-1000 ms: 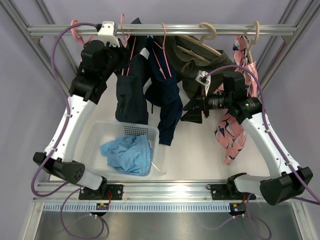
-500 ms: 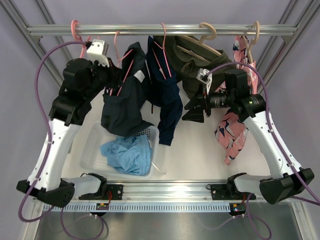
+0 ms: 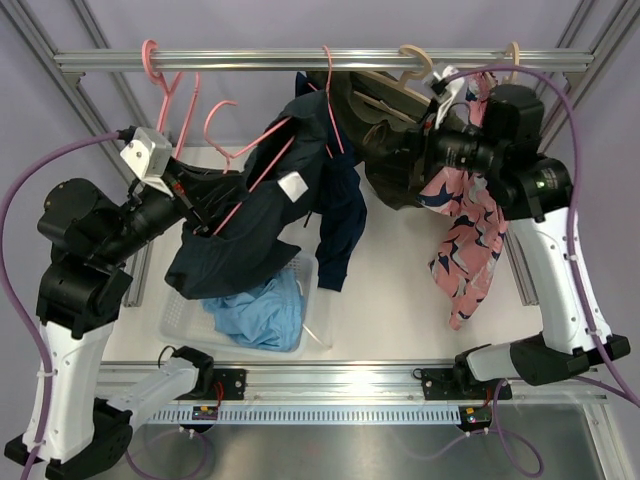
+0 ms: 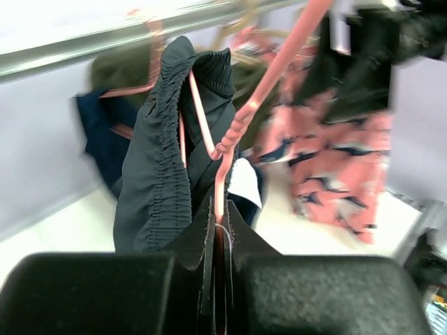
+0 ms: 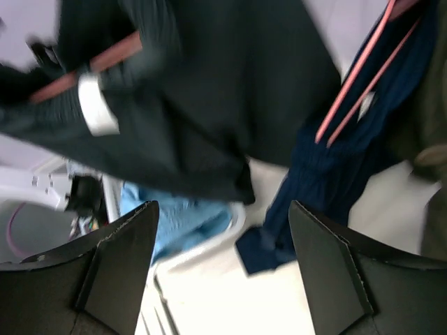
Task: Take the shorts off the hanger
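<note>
My left gripper (image 3: 192,208) is shut on a pink hanger (image 3: 262,160) that is off the rail and tilted. The dark slate-navy shorts (image 3: 240,240) with a white label (image 3: 293,187) hang from it over the basket. The left wrist view shows my left gripper (image 4: 221,225) pinching the hanger wire (image 4: 241,118), with the shorts' gathered waistband (image 4: 157,174) draped over it. The deep navy shorts (image 3: 340,215) hang from a pink hanger on the rail. The light sky-blue shorts (image 3: 255,310) lie in the basket. My right gripper (image 5: 223,276) is open and empty, up beside the olive shorts (image 3: 390,150).
A clear plastic basket (image 3: 178,300) stands at the front left. The metal rail (image 3: 250,60) crosses the back and carries an empty pink hanger (image 3: 152,62). Pink patterned shorts (image 3: 465,245) hang at the right, under my right arm.
My left arm has pulled the hanger with the dark slate-navy shorts off the rail, up and toward the front. My right arm has risen toward the rail and shifted right.
</note>
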